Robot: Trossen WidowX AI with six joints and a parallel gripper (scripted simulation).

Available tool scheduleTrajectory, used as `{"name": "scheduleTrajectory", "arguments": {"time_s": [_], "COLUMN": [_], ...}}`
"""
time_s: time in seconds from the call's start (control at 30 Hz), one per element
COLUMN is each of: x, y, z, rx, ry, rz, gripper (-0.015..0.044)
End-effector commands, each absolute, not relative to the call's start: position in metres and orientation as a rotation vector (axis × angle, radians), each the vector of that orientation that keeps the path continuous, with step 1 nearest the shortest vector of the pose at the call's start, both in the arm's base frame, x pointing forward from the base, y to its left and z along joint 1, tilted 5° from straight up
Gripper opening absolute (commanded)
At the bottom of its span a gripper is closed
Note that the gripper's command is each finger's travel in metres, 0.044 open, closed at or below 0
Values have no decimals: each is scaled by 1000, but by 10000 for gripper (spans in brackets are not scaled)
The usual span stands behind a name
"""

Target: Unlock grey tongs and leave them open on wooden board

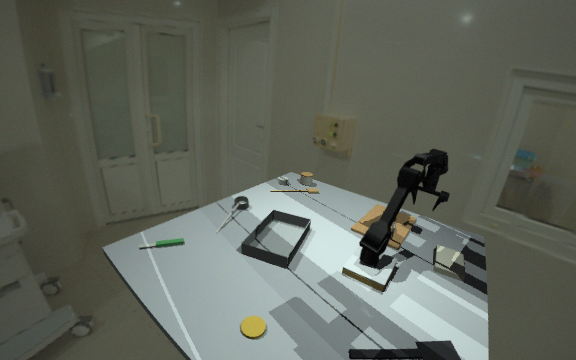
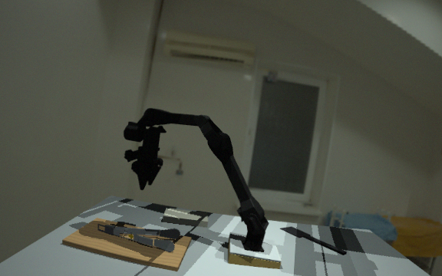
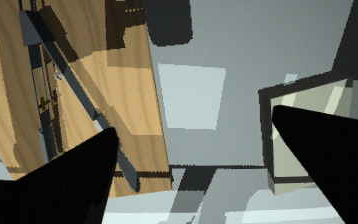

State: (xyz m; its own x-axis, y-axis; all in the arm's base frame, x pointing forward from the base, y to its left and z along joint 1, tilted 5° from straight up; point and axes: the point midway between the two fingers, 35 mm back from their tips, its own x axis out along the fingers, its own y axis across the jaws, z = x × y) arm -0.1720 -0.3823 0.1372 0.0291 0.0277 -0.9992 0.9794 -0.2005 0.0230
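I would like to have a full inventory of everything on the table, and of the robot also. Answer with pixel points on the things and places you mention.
wooden board [image 1: 360, 229] [image 2: 159, 260] [image 3: 130, 90]: one, light brown, beside the arm's base
tongs [image 2: 144, 231] [image 3: 75, 92]: one, grey, spread open on the board
roasting tin [image 1: 263, 258]: one, dark grey, mid-table
green-handled tool [image 1: 170, 243]: one, near the table's edge
ladle [image 1: 226, 221]: one, grey, beyond the tin
wooden-coloured utensil [image 1: 313, 191]: one, far corner
pot with orange-brown top [image 1: 306, 179]: one, grey, far corner
small item [image 1: 282, 180]: one, whitish, beside the pot
disc [image 1: 253, 327]: one, yellow, near side
block [image 1: 449, 260] [image 2: 180, 216]: one, cream, past the board
spatula [image 1: 433, 351] [image 2: 313, 241]: one, black, near edge
arm [image 1: 393, 205] [image 2: 236, 176]: one, black, on a white-topped base
gripper [image 1: 425, 200] [image 2: 146, 186] [image 3: 196, 124]: one, black, open, raised
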Motion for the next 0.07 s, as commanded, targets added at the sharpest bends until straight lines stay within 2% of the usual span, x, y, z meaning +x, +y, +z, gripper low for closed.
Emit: {"name": "scheduleTrajectory", "arguments": {"time_s": [0.0,0.03], "x": [-172,-172], "y": [-383,-383], "z": [138,138], "rx": [1385,1385], "ry": [1113,1113], "rz": [-1320,-1320], "gripper": [440,440]}}
